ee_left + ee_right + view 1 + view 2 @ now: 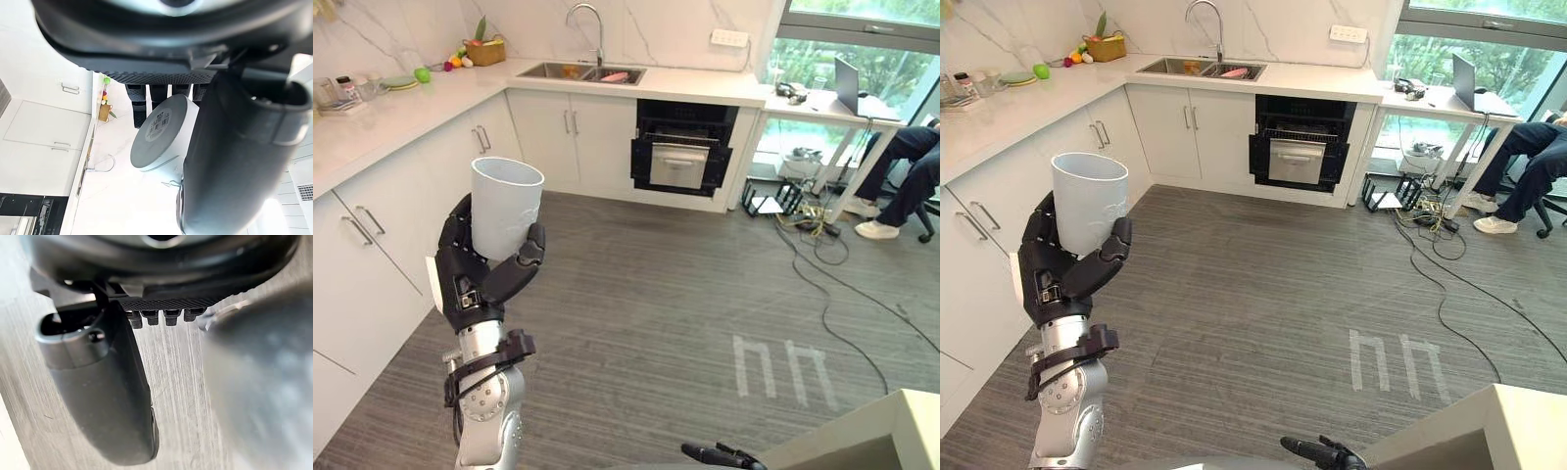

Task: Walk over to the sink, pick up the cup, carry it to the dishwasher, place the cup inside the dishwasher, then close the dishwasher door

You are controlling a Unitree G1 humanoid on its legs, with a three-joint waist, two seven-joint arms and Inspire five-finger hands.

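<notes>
My left hand [475, 279] holds a white cup [506, 206] upright at chest height over the floor, with fingers behind it and the thumb across its front. The left wrist view shows the cup's base [159, 132] against the fingers. The dishwasher [682, 147] stands open in the far cabinet row, a few metres ahead and to the right of the sink [579, 71]. My right hand [720, 455] hangs low at the bottom of the view with relaxed fingers and nothing in it. In the right wrist view its thumb [98, 396] is over bare floor.
White cabinets [372, 245] run along the left. Cables [822, 255] trail over the floor at right, near a desk with a laptop [847, 83] and a seated person [901, 166]. A pale counter corner [871, 431] juts in at bottom right. Tape marks [781, 367] lie on the floor.
</notes>
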